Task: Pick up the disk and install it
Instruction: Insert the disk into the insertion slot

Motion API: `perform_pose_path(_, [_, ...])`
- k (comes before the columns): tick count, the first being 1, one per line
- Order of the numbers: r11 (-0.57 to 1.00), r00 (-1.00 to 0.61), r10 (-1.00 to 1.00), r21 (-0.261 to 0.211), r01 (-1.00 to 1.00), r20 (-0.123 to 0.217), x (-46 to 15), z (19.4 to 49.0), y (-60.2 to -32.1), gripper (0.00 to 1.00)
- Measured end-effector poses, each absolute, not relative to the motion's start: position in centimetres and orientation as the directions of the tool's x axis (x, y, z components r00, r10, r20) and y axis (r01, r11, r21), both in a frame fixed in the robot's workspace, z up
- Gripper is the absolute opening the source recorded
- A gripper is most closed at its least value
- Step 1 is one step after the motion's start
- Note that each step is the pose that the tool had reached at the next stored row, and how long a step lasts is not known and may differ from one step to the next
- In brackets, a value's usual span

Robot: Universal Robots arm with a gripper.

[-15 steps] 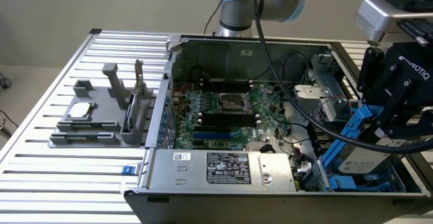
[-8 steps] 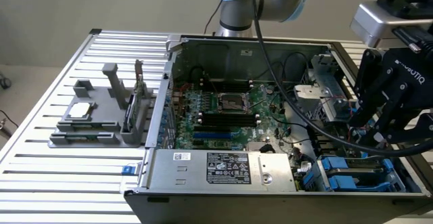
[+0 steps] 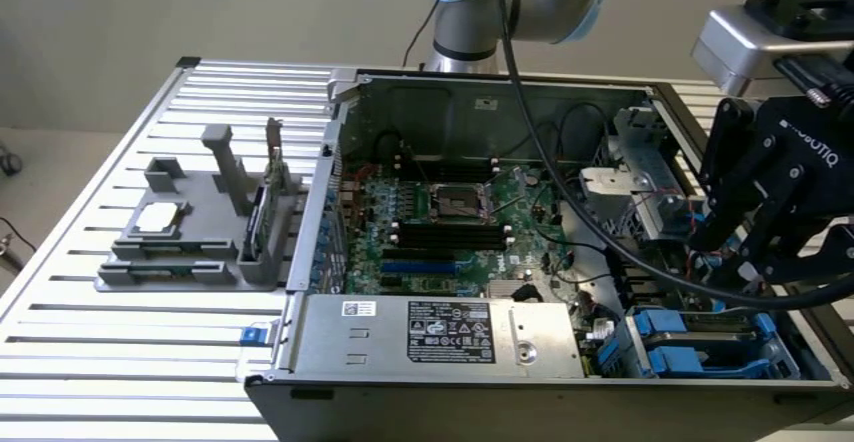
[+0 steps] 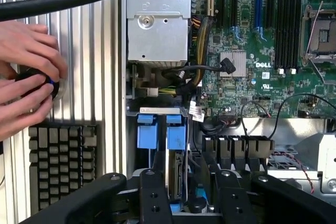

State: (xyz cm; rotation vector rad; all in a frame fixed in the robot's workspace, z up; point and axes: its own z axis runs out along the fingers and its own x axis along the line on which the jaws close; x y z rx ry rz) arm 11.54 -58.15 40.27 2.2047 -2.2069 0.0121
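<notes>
Seated on edge in the drive bay point(image 4: 155, 110) of the open grey metal computer case point(image 3: 441, 102), exterior view's near right: silver-grey metal disk point(image 4: 177, 171) in bright blue plastic carrier, flanked by spread black fingers point(image 4: 153, 198), unpinched. Likely about to grasp: hold square, clear of carrier tabs point(image 4: 146, 130).

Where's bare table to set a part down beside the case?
Free: the ribbed table between the grey fixture and its near edge, and the strip behind the fixture. Crowded: the drive bay under the gripper, and by the keyboard, where hands work.
</notes>
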Motion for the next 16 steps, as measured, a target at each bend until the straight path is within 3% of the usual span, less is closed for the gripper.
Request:
perform_pose_path(3, [0.001,-0.001,-1.0,0.01,-1.0,0.021,11.92,40.28,-58.14,0.38])
perform_pose_path(6, [0.0,0.001,-1.0,0.01,-1.0,0.021,12.26,40.27,-58.14,0.26])
perform_pose_path(9, [-0.001,0.001,-1.0,0.01,-1.0,0.021,12.38,40.27,-58.14,0.2])
perform_pose_path(10, [-0.001,0.001,-1.0,0.01,-1.0,0.021,12.38,40.27,-58.14,0.13])
perform_pose_path(16, [-0.001,0.002,-1.0,0.01,-1.0,0.021,12.39,40.27,-58.14,0.13])
